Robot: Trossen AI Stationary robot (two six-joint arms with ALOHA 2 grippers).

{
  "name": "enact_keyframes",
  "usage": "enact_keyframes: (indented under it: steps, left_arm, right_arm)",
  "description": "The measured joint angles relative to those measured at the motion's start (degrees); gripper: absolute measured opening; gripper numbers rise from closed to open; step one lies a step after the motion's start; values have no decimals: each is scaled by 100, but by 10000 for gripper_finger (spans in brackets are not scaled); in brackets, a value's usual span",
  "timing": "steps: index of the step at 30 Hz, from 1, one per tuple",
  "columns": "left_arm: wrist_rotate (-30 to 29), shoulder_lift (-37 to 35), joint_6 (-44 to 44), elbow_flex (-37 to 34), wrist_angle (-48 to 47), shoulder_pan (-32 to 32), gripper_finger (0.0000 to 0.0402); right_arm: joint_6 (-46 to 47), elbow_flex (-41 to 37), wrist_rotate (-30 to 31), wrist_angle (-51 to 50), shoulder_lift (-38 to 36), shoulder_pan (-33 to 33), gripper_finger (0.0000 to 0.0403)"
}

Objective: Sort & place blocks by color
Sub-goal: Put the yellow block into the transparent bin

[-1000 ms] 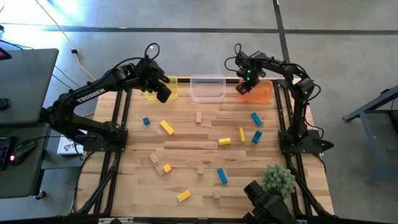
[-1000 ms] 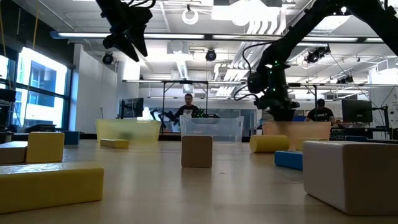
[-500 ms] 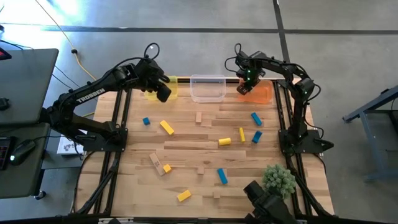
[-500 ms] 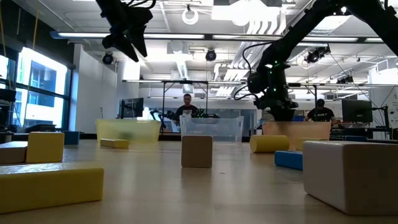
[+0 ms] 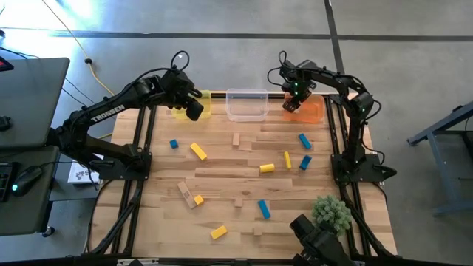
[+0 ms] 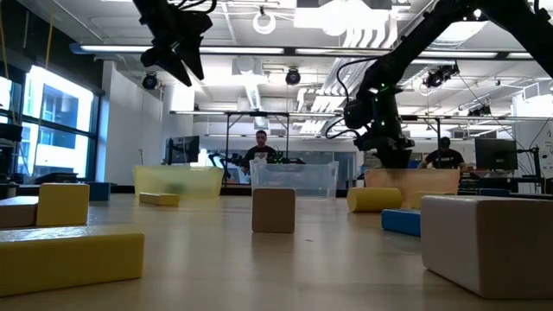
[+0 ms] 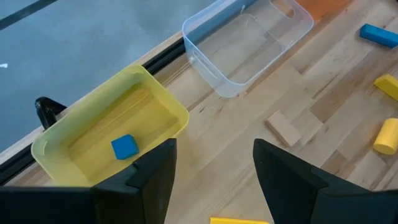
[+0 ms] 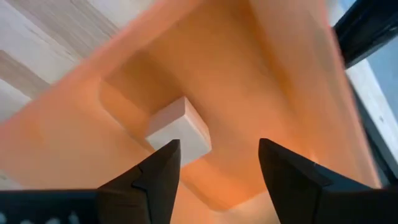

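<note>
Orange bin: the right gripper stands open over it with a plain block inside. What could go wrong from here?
1. The right gripper hangs low inside the orange bin, near the plain wood block; lifting carelessly may catch the wall and shift the bin.
2. The yellow bin holds a blue block, so colours may already be mixed.

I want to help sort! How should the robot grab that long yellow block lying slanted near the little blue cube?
Probably from straight above the yellow bar, at its middle. It lies flat and slanted, so the jaws should turn to close across its two long sides, which are narrow and free of neighbours.
</note>
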Motion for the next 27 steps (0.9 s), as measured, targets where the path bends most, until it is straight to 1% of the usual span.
enact_keyframes:
  steps: [7, 11, 13, 15, 20, 23, 27]
  left_arm:
    - [534, 0, -36, 0, -100, -14, 202]
    - [563, -2, -134, -145, -174, -184, 202]
    - [566, 0, -53, -288, -188, -286, 202]
    - [572, 0, 164, -402, -174, -379, 202]
    - [568, 61, 749, -669, -129, -608, 202]
    - [568, 98, 1254, -756, -121, -690, 202]
    - [568, 320, 1966, -761, 3, -758, 202]
  right_arm:
    - [117, 686, -18, -598, -4, 0, 206]
    - [145, 1229, -23, -887, -7, 2, 206]
    - [18, 1512, -34, -988, -11, 0, 206]
    - [-138, 1793, -47, -1035, -11, 0, 206]
    - [-169, 2518, -51, -1269, -11, 2, 206]
    - [-169, 2936, -56, -1385, -11, 0, 206]
    - [-62, 3443, -153, -1546, -11, 2, 206]
